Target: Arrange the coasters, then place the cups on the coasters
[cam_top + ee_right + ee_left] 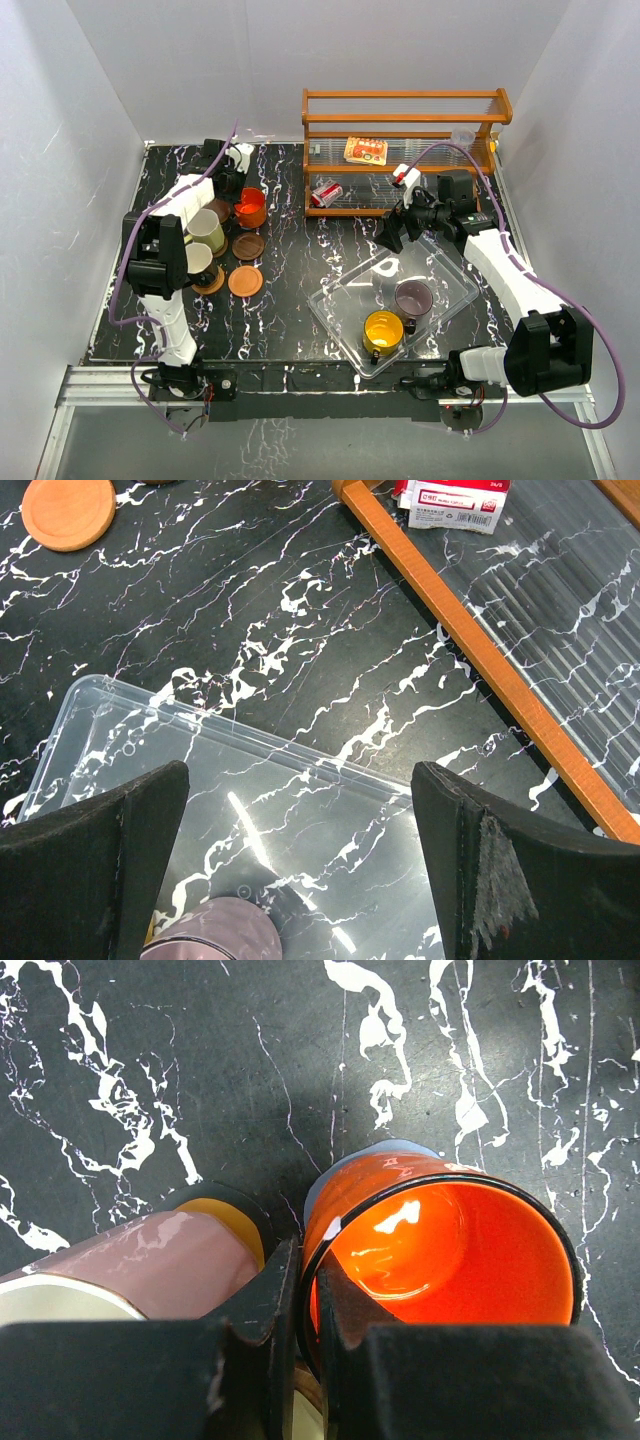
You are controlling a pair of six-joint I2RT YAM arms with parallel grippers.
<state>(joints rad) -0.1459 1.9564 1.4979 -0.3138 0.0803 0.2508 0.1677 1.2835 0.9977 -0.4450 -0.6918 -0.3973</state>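
Black table (290, 290): left end effector (305, 1265) pinches orange cup (450, 1250); right end effector (298, 780) spread; box (455, 502) label unreadable.

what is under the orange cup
A blue-grey coaster: only its far edge peeks out past the orange cup. The cup covers the rest, so whether it sits centred on the coaster cannot be told.

Black, white-veined table (290, 310) and what rests on it.
Directly on it are a wooden rack (400, 95) at the far right, a clear tray (350, 290) set askew at the near right, and coasters grouped at the left. An orange-brown coaster (245, 281) and a dark brown coaster (248, 246) lie bare, just beside each other. A blue-grey coaster (395, 1147) shows from under the orange-red cup (440, 1250).
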